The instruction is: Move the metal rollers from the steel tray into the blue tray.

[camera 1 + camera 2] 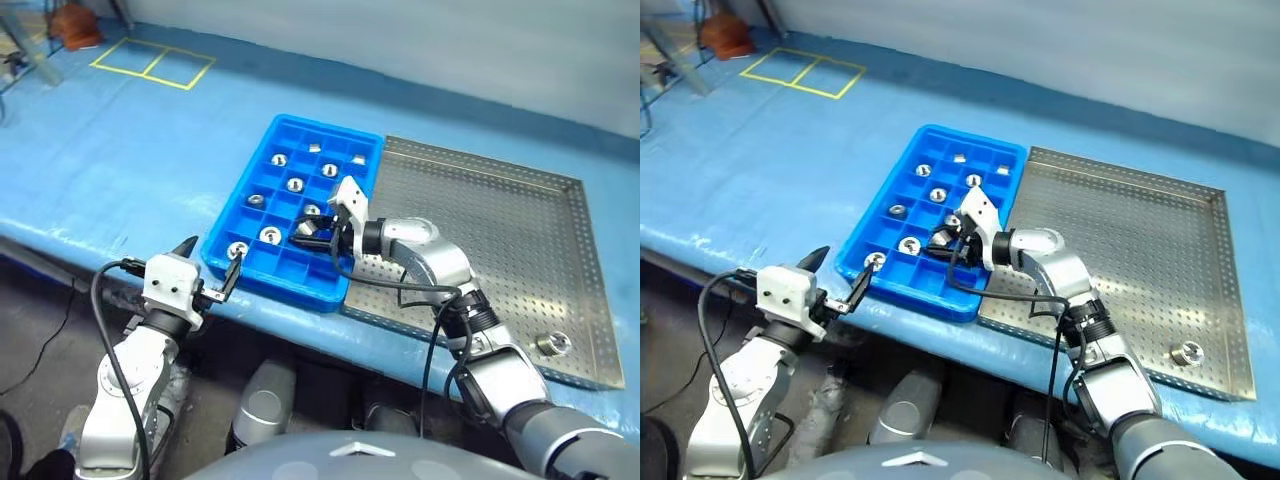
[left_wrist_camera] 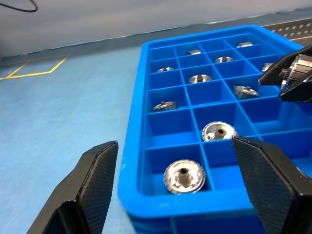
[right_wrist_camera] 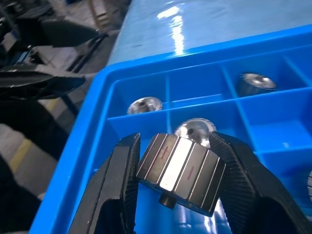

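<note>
a metal roller [image 3: 181,170] sits clamped between the right gripper [image 1: 322,236] fingers, held over the blue tray [image 1: 230,212] near its front cells. released off-centre, it could strike a divider or land on a filled cell. one roller [image 1: 552,344] remains in the steel tray [image 1: 520,200]. the left gripper [image 1: 210,272] hangs spread and empty just beside the tray's corner.

No words, numbers, labels or brand marks can be read anywhere. The one sign-like marking is a yellow tape outline [image 1: 153,63] of two boxes side by side, on the blue bench top toward its far left end, and it carries no writing.
</note>
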Available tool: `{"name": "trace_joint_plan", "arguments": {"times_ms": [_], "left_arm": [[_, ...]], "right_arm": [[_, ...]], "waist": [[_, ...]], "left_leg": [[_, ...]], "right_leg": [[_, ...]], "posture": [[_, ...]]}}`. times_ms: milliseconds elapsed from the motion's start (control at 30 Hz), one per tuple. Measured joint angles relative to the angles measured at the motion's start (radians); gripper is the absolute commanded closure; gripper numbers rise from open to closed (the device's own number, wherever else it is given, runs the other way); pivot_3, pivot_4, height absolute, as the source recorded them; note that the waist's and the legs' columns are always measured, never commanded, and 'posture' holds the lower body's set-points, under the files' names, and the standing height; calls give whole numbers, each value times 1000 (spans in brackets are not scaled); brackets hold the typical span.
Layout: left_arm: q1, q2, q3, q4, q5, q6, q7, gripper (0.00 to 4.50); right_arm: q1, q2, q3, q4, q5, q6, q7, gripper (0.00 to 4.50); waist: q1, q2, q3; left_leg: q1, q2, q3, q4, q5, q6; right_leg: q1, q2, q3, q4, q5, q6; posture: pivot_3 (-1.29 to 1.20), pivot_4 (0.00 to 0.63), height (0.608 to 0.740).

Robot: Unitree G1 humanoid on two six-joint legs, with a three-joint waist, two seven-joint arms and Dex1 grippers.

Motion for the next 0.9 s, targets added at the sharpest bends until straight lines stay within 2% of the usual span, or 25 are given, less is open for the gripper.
{"name": "trace_joint_plan", "arguments": {"times_ms": [200, 400, 467, 567, 667, 700, 900], "left_arm": [[-12, 3, 0, 0, 6, 17, 1, 452], [-12, 3, 4, 0, 6, 19, 0, 452], [-13, 3, 3, 0, 6, 20, -1, 452], [-76, 8, -17, 10, 4, 24, -22, 452], [-147, 10, -45, 32, 1, 24, -45, 452], [-164, 11, -55, 46, 1, 24, -52, 452], [-192, 15, -75, 96, -2, 24, -80, 452]], "right_arm": [[24, -40, 37, -27, 1, 23, 58, 2612], [24, -56, 32, -27, -8, 23, 56, 2612], [25, -56, 30, -29, -8, 23, 55, 1886], [71, -83, -9, -89, -4, 44, 24, 1071], [120, -107, -31, -159, 10, 74, 4, 206], [140, -116, -37, -185, 14, 83, -1, 35], [186, -139, -50, -251, 30, 114, -38, 35]], "waist": [[113, 0, 0], [173, 0, 0], [181, 0, 0], [194, 1, -1], [192, 2, -3], [188, 3, -4], [157, 3, -4]], "left_leg": [[-4, 1, 2, 0, -3, -5], [-4, 6, 3, 0, -6, -9], [-4, 8, 2, 0, -7, -11], [-3, 10, -3, 1, -9, -14], [-4, 11, -5, 1, -10, -15], [-4, 11, -5, 1, -10, -15], [-3, 12, -6, 2, -10, -15]], "right_leg": [[-2, 0, -2, 0, -1, -1], [-4, -1, -11, 0, -2, -3], [-3, -1, -16, 1, -3, -4], [-6, -2, -28, 1, -6, -9], [0, -2, -31, 1, -6, -10], [0, -2, -31, 1, -6, -10], [0, -2, -33, 3, -7, -11]], "posture": [[646, 150, 740], [646, 150, 740], [552, 150, 740], [499, 150, 740], [467, 150, 740], [467, 150, 740], [431, 150, 740]]}}
